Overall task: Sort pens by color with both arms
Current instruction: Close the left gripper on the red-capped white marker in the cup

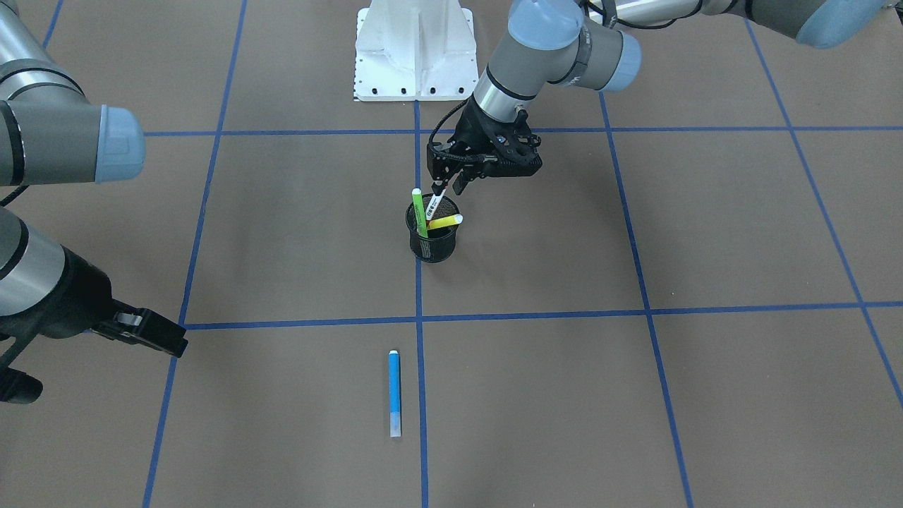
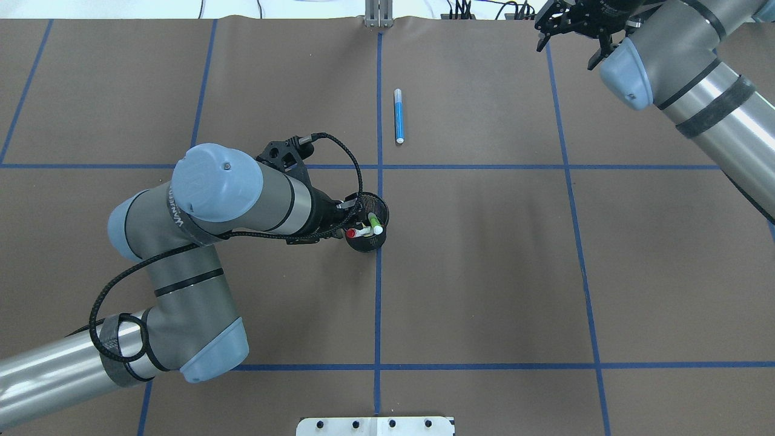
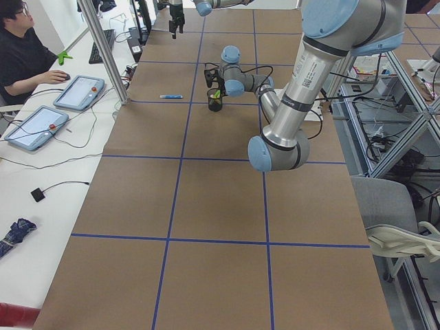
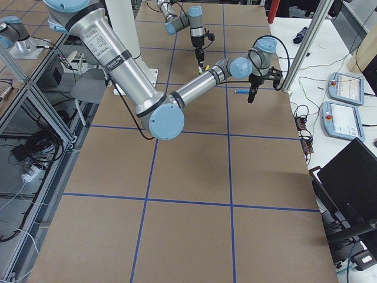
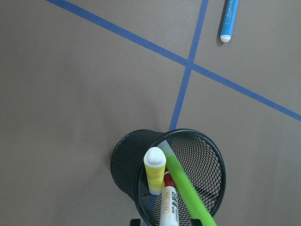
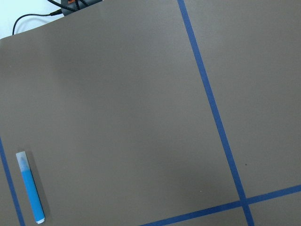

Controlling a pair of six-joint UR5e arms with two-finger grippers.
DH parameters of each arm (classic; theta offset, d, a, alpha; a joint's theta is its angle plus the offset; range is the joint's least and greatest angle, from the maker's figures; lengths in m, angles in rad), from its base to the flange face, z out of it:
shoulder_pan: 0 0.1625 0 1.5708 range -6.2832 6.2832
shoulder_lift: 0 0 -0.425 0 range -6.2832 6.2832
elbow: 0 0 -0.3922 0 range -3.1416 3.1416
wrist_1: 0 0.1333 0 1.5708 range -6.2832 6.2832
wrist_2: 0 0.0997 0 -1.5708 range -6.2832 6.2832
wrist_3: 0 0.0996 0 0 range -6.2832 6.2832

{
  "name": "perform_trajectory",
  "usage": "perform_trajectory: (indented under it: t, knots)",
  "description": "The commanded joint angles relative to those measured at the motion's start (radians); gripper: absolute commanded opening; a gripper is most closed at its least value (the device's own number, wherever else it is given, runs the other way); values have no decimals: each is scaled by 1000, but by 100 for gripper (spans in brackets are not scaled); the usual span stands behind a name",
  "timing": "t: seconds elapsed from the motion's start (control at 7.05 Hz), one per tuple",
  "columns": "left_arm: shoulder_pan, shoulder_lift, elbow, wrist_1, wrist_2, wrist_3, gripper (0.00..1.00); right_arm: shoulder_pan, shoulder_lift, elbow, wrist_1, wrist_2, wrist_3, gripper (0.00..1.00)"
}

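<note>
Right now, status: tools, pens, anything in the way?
Left tool at white red-capped pen in mesh cup, grip unclear. Right tool open. Blue pen on table. Green pen, yellow pen crowd the cup.

- Black mesh cup (image 1: pixel 432 247): upright, against the centre tape line, mid-table.
- Table (image 1: pixel 705 226): brown covering, marked into squares by a blue tape grid (image 1: pixel 649 310).
- White pedestal base (image 1: pixel 415 49): at the table edge, in line with the centre tape line.
- Side bench (image 3: pixel 41 165), white: a seated person (image 3: pixel 20 55) in a black top has one hand on a mouse (image 3: pixel 60 77); two pendant tablets (image 3: pixel 79 91) lie side by side, cables trailing.
- Same bench: small black device (image 3: pixel 38 194) on a cable, folded dark-blue umbrella (image 3: pixel 14 234).
- Aluminium post (image 3: pixel 103 51) at the bench edge.
- Grey chair (image 3: pixel 392 220) beside the frame.
- Desktop monitor (image 4: pixel 353 177), screen dark.
</note>
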Motion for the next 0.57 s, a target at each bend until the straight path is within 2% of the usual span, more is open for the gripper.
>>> perform_trajectory:
  t: [0.0, 0.43]
  knots:
    - [9, 0, 3, 0, 0, 2, 46, 2, -1, 0, 0, 0, -1, 100]
    - [15, -9, 12, 0, 0, -2, 45, 2, -8, 0, 0, 1, -2, 100]
